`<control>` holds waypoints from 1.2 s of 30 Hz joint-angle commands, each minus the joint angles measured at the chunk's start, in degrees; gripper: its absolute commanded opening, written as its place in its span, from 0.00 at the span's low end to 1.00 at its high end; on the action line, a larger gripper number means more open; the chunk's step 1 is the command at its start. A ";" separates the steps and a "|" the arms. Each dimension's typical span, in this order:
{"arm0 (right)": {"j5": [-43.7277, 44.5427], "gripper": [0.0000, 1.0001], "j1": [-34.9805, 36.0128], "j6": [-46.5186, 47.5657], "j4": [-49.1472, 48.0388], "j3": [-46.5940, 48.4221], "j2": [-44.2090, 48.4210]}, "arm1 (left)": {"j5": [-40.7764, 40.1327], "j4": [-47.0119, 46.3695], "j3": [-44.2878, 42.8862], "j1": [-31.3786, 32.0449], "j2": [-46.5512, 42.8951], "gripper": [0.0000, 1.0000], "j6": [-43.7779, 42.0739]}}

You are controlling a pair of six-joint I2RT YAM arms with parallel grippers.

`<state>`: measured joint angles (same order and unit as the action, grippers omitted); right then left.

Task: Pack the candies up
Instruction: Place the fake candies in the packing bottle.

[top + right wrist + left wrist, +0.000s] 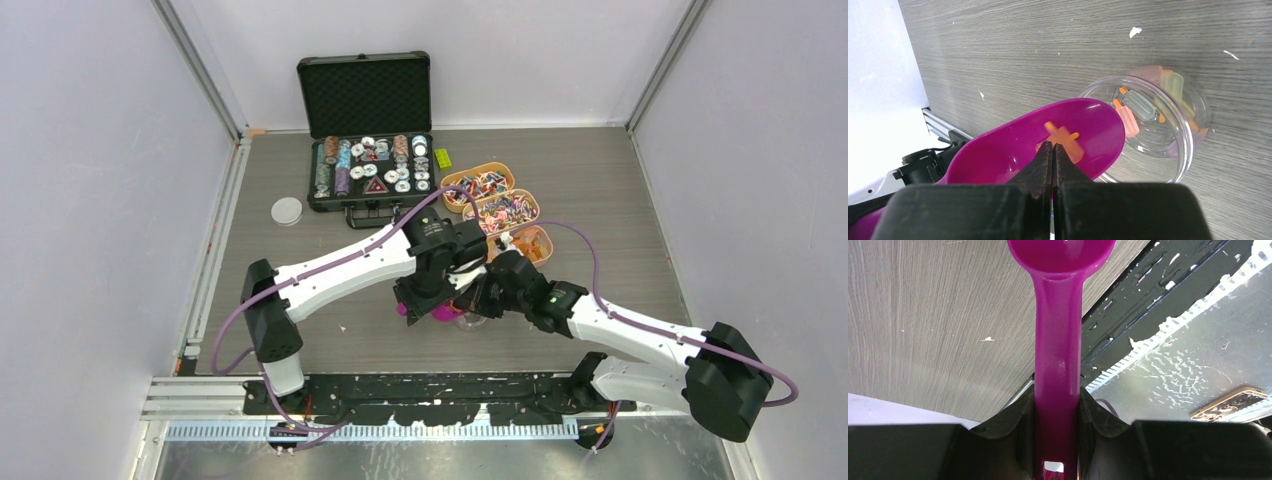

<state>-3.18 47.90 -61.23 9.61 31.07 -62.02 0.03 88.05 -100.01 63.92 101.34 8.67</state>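
While the grey table (pixel 620 180) carried an open black case (pixel 365 95) of chips at its far side and three orange trays (pixel 500 167) of candies (pixel 508 210) just right of it, the work sat near the arms. The left gripper (pixel 1057 402) was clamped nearly closed on the handle of the magenta scoop (pixel 1058 340), its bowl over the rim of a clear round tub (pixel 1175 167). The right gripper (pixel 1053 150) was fully closed on nothing, its joined tips apparently touching one orange candy (pixel 1064 137) in the bowl. Several candies lay in the tub. The step looked like nudging that sweet out. A short push toward the lip would serve best, with the scoop tipped slightly down over the tub, so the piece dropped inside.
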 commanded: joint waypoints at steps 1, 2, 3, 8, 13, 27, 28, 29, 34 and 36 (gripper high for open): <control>1.08 0.01 0.50 0.29 0.07 0.04 0.40 | -1.64 -4.05 -1.86 -0.87 -2.93 0.00 1.09; 1.14 0.01 0.53 0.24 0.13 -0.03 0.41 | -1.55 -4.34 -1.86 -0.91 -3.06 0.00 1.09; 1.22 0.00 0.60 0.29 0.13 -0.12 0.45 | -1.54 -4.69 -1.86 -0.91 -3.20 0.00 1.09; 1.26 0.00 0.54 0.40 0.12 -0.05 0.43 | -1.63 -6.50 -1.68 -0.94 -3.92 0.00 1.16; 1.51 0.00 0.57 0.45 0.07 0.14 0.51 | -2.61 -7.49 -1.69 -1.03 -5.12 0.00 1.31; 12.35 0.05 0.06 2.85 8.18 6.75 5.11 | -1.62 -5.61 0.47 -1.00 -7.34 0.00 -1.89; 13.54 0.06 -0.18 3.33 9.15 7.43 5.61 | -1.06 -5.77 1.21 -1.00 -7.37 0.00 -2.18; 14.44 0.06 -0.48 3.85 10.17 8.11 6.11 | -0.70 -5.75 1.63 -0.99 -7.42 0.00 -2.34; 18.75 0.18 -2.42 6.43 16.12 12.51 9.45 | -0.73 -4.61 1.63 -1.06 -7.25 0.00 -3.80; 21.14 0.29 -3.80 7.64 18.54 14.06 10.84 | -1.95 -5.57 1.99 -0.99 -7.96 0.00 -4.57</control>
<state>10.48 45.95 -56.90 22.92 40.40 -54.59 -1.28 83.37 -98.30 63.20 96.18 6.50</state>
